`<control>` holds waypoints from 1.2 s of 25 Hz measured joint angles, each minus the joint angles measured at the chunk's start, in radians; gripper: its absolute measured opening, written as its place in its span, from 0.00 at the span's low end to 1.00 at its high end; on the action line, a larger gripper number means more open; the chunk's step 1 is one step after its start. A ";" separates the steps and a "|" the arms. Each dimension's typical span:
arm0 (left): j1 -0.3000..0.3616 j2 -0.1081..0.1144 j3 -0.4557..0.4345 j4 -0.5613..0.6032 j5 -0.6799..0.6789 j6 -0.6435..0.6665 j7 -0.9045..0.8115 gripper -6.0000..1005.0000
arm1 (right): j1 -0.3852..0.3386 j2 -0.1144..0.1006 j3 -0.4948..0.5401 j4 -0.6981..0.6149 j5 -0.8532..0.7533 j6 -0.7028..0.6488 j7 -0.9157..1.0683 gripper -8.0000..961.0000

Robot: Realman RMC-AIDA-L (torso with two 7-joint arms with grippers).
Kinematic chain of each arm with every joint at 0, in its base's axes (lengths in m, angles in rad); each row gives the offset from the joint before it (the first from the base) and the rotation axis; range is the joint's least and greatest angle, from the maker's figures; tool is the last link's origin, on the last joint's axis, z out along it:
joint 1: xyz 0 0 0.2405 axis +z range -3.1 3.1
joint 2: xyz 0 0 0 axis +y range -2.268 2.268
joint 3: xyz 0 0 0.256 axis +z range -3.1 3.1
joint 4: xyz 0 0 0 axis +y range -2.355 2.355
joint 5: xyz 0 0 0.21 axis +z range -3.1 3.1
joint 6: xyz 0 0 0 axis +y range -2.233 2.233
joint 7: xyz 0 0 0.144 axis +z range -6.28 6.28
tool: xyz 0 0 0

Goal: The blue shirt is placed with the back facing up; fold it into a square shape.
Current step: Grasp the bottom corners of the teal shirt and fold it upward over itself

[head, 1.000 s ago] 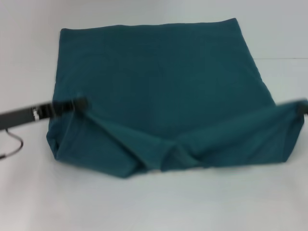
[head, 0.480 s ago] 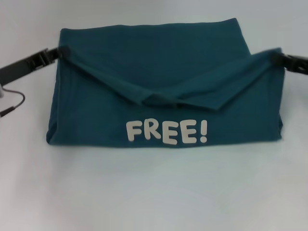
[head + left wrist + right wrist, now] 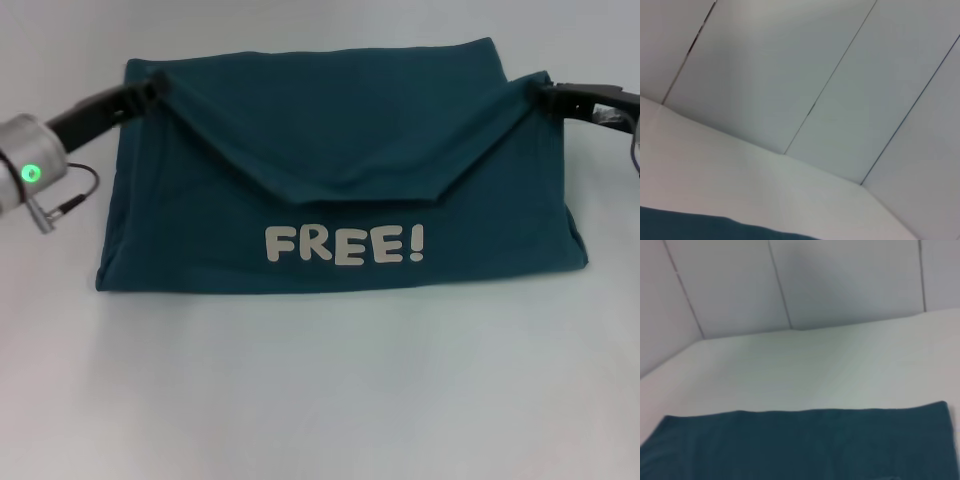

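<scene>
Starting on the left, your left gripper (image 3: 152, 86) sits at the far-left corner of the blue shirt (image 3: 330, 130), pinching the corner of the folded-over layer there. The fingers look pressed together on the cloth, since the corner is held up taut at the tip.

The shirt lies in the middle of the white table (image 3: 320, 400), already narrowed to a wide rectangle. Its near half has been turned over toward the far edge, so a pale "FREE!" print (image 3: 344, 245) shows on the layer lying flat beneath. Between the two held corners the carried edge sags in a shallow V, well short of the far hem in the middle.

On the right, your right gripper (image 3: 545, 92) holds the matching corner at the far-right side, likewise clamped on the fabric. The wrist views show only the far strip of the shirt, the table and a panelled wall (image 3: 840, 75).

You appear to be in the near-to-far fold, close to laying it down. The next move likely calls for carrying both corners to the far hem together, keeping the edge stretched so the sag flattens. Lower both evenly, then let go. If one side leads, the fold will probably skew and the square will suffer.
</scene>
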 joint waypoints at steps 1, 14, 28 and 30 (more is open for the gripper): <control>-0.005 -0.004 0.000 -0.009 -0.003 -0.016 0.017 0.03 | 0.003 0.000 -0.001 0.013 0.008 0.023 -0.013 0.12; -0.014 -0.039 -0.006 -0.031 -0.049 -0.124 0.133 0.03 | -0.004 0.019 -0.003 0.099 0.100 0.134 -0.158 0.13; 0.033 -0.064 -0.011 -0.022 -0.182 -0.171 0.219 0.04 | -0.013 0.038 -0.013 0.095 0.100 0.174 -0.178 0.14; 0.044 -0.061 -0.010 -0.021 -0.202 -0.171 0.218 0.19 | -0.014 0.040 -0.012 0.090 0.100 0.175 -0.178 0.19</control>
